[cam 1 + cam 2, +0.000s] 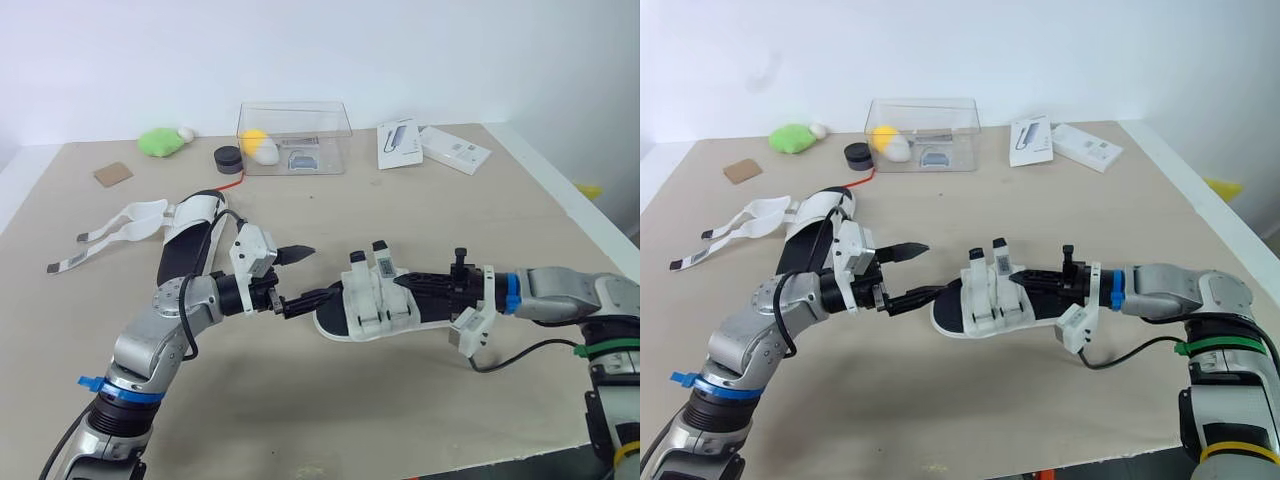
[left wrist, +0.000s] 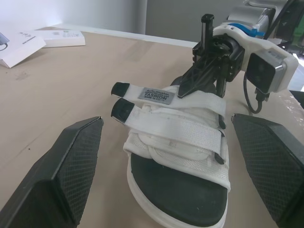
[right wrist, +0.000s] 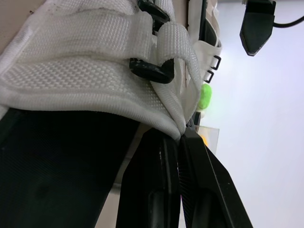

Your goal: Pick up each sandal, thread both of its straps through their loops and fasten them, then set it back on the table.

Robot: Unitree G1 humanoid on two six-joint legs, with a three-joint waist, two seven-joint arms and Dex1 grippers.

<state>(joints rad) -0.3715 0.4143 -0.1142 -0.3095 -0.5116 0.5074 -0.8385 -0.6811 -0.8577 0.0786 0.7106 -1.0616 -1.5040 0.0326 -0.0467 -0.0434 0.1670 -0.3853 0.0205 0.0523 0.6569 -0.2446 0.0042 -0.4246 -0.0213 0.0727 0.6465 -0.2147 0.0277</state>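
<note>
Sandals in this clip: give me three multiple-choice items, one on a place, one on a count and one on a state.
1. Where does the unfastened sandal lie?
A. Between the two hands
B. On the robot's left, farther back on the table
C. At the right edge

2. How many straps are fastened on the near sandal?
A. None
B. One
C. Two

3. How is the left hand?
A. Open
B. Shut on a strap
C. Shut on nothing

Key:
1 B: it lies back on the left with its white straps splayed loose.
2 C: the left wrist view shows both straps passing through their loops and lying flat across the upper.
3 A: its two black fingers stand wide apart with nothing between them.
</note>
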